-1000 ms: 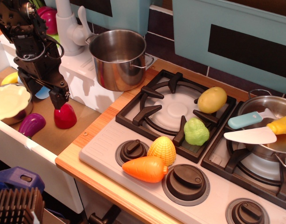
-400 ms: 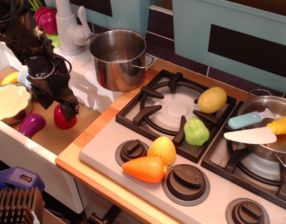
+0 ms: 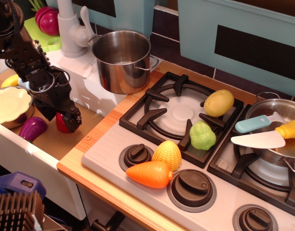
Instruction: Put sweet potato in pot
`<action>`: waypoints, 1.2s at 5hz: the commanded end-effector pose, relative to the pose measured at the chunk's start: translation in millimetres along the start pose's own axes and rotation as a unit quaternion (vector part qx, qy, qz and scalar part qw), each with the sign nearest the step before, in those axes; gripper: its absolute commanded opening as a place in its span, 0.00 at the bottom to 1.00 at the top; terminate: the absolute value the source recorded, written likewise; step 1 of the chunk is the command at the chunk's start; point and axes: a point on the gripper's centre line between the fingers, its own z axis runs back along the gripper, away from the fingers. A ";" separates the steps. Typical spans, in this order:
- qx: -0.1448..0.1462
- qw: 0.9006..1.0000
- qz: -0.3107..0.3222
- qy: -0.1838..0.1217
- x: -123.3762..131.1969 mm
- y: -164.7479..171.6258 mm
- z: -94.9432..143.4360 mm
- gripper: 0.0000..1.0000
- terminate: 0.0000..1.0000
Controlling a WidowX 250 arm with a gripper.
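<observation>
The crimson sweet potato (image 3: 60,123) lies on the sink floor at the left, mostly hidden behind my black gripper (image 3: 69,120). The gripper is down over it, with one finger (image 3: 73,119) on its right side. The other finger is hidden, so I cannot tell whether the jaws have closed on it. The tall steel pot (image 3: 121,62) stands empty on the white counter up and to the right, next to the stove.
A purple toy (image 3: 32,128) and a steel bowl holding a pale plate (image 3: 10,103) lie left of the gripper. A white faucet (image 3: 72,29) stands behind. The stove holds a yellow potato (image 3: 218,102), green vegetable (image 3: 202,135), corn (image 3: 167,155), carrot (image 3: 149,174) and a steel pan (image 3: 275,109).
The gripper has dropped from just above the sweet potato down around it, shifting slightly right and forward. The sweet potato has stayed about where it was.
</observation>
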 end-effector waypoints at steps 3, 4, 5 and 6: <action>0.042 0.998 0.004 -0.039 15.0 2.2 10.4 0.00 0.00; 0.058 0.997 -0.001 -0.044 23.3 1.0 30.9 0.00 0.00; 0.087 0.995 -0.014 -0.043 29.4 1.1 59.6 0.00 0.00; 0.091 0.995 -0.012 -0.033 34.2 -2.9 84.1 0.00 0.00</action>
